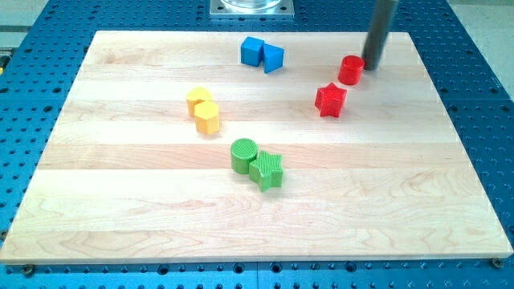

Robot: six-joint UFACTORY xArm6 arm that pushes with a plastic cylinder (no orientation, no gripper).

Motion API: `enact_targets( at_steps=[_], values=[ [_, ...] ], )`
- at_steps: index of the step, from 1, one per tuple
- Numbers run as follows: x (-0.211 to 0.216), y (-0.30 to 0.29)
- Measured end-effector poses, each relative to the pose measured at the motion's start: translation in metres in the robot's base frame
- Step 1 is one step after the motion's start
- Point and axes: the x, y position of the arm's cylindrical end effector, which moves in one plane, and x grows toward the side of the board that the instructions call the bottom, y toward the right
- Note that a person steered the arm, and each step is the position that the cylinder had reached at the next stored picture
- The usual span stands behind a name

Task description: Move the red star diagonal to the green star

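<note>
1. Eight small coloured blocks lie before you on the pale wooden board (120,209), which rests on a blue perforated table (482,120).
2. You have no jaws to read on this arm: it ends in a plain dark rod, and my tip (372,67) sits on the board near the view's top right.
3. You find my tip just to the right of the red cylinder block (351,70), so close that the two seem to touch, though you cannot be sure of contact.
4. You see the red star block (330,99) lying below and slightly left of the red cylinder, close to it but apart, and clear of my tip.
5. You see the green star block (267,170) near the board's middle, lower down, pressed against the green cylinder block (243,154) on its upper left.
6. From the green star, the red star lies up and to the view's right, well apart from it.
7. You also have a yellow pair left of centre: a rounded yellow block (198,98) touching a yellow hexagonal block (207,117) just below it.
8. Near the view's top, a blue cube block (252,50) touches a blue wedge-like block (273,58) on its right.
9. A grey metal base (251,7) shows at the top edge, above the blue pair.
</note>
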Motion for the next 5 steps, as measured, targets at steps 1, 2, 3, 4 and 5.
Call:
enact_targets(
  at_steps=[1,2,3,4,5],
  values=[
    [0.037,0.001],
    [0.029,-0.064],
    [0.009,-0.088],
    [0.026,-0.128],
    [0.024,-0.16]
  ],
)
